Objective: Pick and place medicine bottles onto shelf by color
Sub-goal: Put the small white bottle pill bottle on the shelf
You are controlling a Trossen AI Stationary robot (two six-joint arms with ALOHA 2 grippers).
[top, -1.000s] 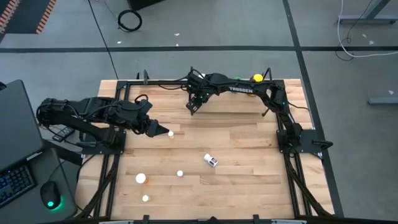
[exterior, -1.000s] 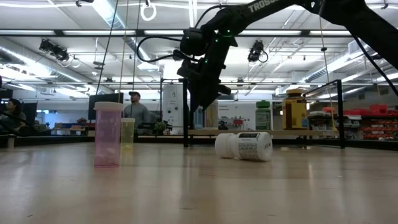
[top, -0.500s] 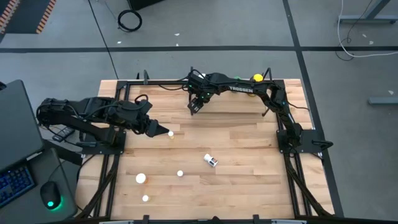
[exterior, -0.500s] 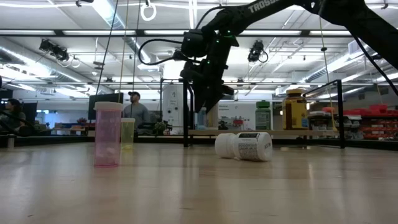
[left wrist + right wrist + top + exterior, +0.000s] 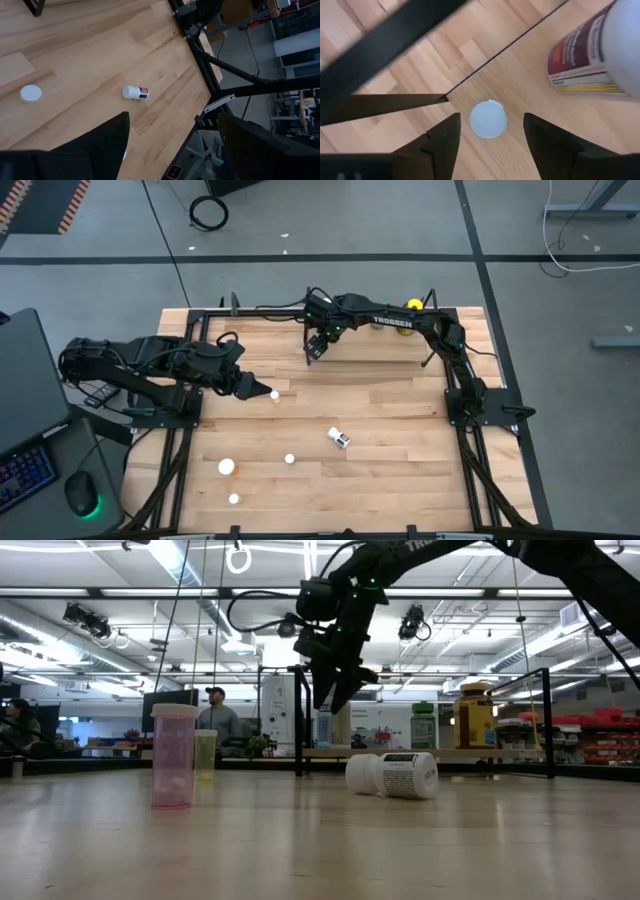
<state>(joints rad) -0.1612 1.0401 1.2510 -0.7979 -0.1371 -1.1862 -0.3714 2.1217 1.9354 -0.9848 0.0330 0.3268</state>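
The shelf [image 5: 270, 323] stands along the table's far edge. My right gripper [image 5: 316, 350] hangs open and empty above its left part; it also shows in the low view [image 5: 325, 700]. Its wrist view shows a small pale-capped bottle [image 5: 488, 119] standing on the plank below the fingers, beside a larger labelled bottle [image 5: 585, 55]. A white labelled bottle [image 5: 340, 438] lies on its side mid-table. My left gripper [image 5: 247, 387] waits open at the left, with a small white-capped bottle [image 5: 274, 394] just beyond its tips. A yellow bottle [image 5: 414, 305] stands at the shelf's right part.
Three small white-capped bottles [image 5: 289, 459] [image 5: 227, 467] [image 5: 234, 499] stand on the near left of the table. The low view shows a pink bottle [image 5: 174, 755] and a yellowish one [image 5: 205, 753]. The shelf's black post [image 5: 299, 720] stands near my right gripper. People are in the room behind.
My right gripper has risen above the shelf's left part and gone a little toward the table's right and far edges, tipping slightly. The bottles have stayed where they were.
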